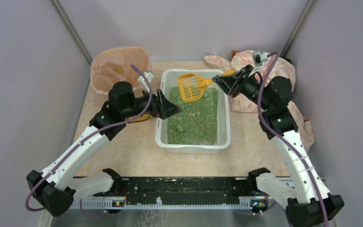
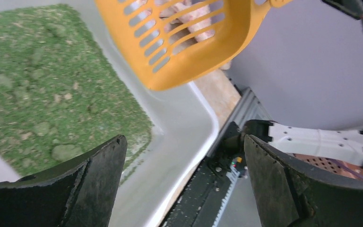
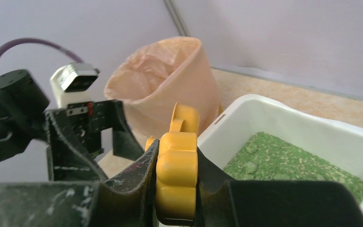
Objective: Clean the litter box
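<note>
Scoop of orange-yellow slotted plastic (image 1: 192, 87) hangs over green grainy litter (image 1: 194, 120)

We see the litter box (image 1: 192, 145), a white plastic tub with round corners and a rim. It sits in the middle of the beige speckled tabletop (image 1: 132, 156), between the two arms. It is the biggest tub in view. The litter covers its floor, with a few lumps on top.

The right claw (image 3: 177, 151) reaches in from the right, by the far right corner of the litter box. Its two fingers are pressed tight on the thick handle of the scoop, one on each side. The head of the scoop is up in the air over the far end of the litter box, tipped a bit. From the left wrist camera we can look through its slots.

The left claw (image 2: 184, 142) hangs over the left side of the litter box, about half way along. Its fingers are spread wide and pinch nothing. Below them we see the litter and a white corner of the box.

Behind the litter box on the left stands a round bin lined with a peach plastic bag (image 1: 118, 68). Its mouth is open, and it is near the far left corner of the litter box. On the right, at the back, lies a crumpled pink and white cloth (image 1: 243, 60), close beside the litter box and partly hidden by the right arm.
</note>
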Controlling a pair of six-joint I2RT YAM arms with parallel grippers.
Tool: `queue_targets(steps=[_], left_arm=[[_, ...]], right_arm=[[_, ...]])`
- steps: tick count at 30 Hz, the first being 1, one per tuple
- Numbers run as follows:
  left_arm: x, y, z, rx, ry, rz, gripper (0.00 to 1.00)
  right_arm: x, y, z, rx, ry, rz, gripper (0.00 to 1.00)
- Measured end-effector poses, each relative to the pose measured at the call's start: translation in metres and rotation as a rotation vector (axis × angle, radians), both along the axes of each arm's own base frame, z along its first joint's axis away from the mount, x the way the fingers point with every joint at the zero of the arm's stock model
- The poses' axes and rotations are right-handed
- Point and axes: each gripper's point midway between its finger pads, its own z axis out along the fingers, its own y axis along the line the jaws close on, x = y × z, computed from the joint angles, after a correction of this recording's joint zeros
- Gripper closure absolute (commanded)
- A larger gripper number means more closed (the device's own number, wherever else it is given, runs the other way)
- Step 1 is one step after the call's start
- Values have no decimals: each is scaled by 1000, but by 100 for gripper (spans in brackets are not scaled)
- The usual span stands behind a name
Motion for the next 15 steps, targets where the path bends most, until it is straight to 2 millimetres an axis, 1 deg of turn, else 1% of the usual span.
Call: queue_targets(steps=[3, 5, 7, 9, 10, 12, 15], left_arm=[[8, 9, -12, 65, -13, 56, 1], [10, 14, -17, 94, -26, 80, 1], [10, 19, -20, 114, -45, 94, 1], [10, 23, -18, 123, -78, 104, 1], [10, 25, -16, 124, -93, 108, 1], [8, 28, -8, 118, -139, 112, 1], [5, 31, 2, 102, -197, 112, 1]], right_arm=[[22, -7, -9, -3, 29, -88, 100], [37, -11, -18, -12, 53, -133, 100], [55, -12, -32, -26, 87, -171, 100], [75, -12, -53, -43, 126, -206, 100], [82, -12, -62, -50, 144, -218, 100], [99, -12, -87, -71, 194, -247, 100], [118, -11, -120, -105, 265, -283, 100]])
